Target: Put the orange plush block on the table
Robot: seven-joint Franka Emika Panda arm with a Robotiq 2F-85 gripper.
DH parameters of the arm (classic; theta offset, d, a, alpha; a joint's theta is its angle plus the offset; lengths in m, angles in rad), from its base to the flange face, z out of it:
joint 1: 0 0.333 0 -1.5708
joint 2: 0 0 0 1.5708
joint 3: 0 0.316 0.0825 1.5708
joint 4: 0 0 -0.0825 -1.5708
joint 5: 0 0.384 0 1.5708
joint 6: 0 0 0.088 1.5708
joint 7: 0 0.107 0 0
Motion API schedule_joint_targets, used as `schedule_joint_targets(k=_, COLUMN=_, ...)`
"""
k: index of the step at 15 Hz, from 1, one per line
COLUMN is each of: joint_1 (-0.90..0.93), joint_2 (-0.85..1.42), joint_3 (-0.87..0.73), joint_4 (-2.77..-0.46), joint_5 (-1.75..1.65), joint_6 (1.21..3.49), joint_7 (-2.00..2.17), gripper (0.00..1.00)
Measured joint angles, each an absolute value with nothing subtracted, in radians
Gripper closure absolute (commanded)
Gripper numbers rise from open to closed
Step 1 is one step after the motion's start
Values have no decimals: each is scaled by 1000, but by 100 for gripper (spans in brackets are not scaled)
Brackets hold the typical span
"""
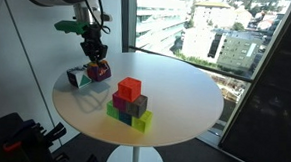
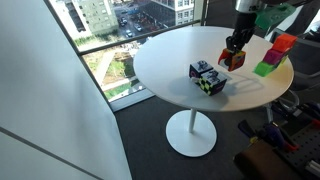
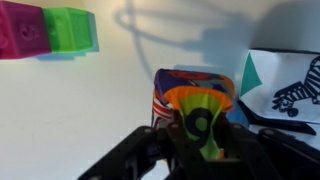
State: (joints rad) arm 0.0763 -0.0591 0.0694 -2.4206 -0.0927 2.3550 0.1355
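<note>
My gripper [image 1: 96, 56] is shut on the orange plush block [image 1: 99, 71], a soft mottled cube squeezed between the fingers. In the wrist view the block [image 3: 195, 108] bulges orange and green between the jaws [image 3: 197, 140]. It hangs over the far part of the round white table [image 1: 185, 93]; I cannot tell whether it touches the surface. In an exterior view the gripper [image 2: 237, 47] holds the block [image 2: 232, 60] over the table [image 2: 170, 55], next to the teal-and-white cubes.
Teal-and-white cubes [image 1: 78, 77] [image 2: 207, 77] [image 3: 285, 85] lie right beside the held block. A stack of cubes with a plain orange-red one on top [image 1: 130, 88] [image 2: 283, 43] stands mid-table; its magenta [image 3: 22, 32] and green [image 3: 70, 30] cubes show in the wrist view.
</note>
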Motion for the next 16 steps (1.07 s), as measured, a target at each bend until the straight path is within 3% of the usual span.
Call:
schedule_joint_targets(k=5, joint_1=69, joint_2=-59, joint_3=54, joint_4=-2464, joint_5=-90, joint_6=2412, joint_7=93, gripper=87)
schedule_joint_targets(k=6, joint_1=65, joint_2=-59, joint_3=51, joint_4=-2469, joint_5=-90, joint_6=2417, joint_7=87, gripper=44)
schedule_joint_targets(k=8, joint_1=59, joint_2=-58, joint_3=46, joint_4=-2476, joint_5=-90, joint_6=2423, joint_7=77, gripper=45)
schedule_joint_targets(k=13, joint_1=48, joint_2=-58, joint_3=42, joint_4=-2488, joint_5=-90, joint_6=2426, joint_7=74, gripper=6)
schedule_joint_targets(k=14, joint_1=48, joint_2=-58, joint_3=42, joint_4=-2489, joint_5=-90, joint_6=2426, joint_7=74, gripper=1)
schedule_joint_targets(k=16, joint_1=48, joint_2=-58, joint_3=42, joint_4=-2489, joint_5=-90, joint_6=2426, joint_7=74, gripper=0)
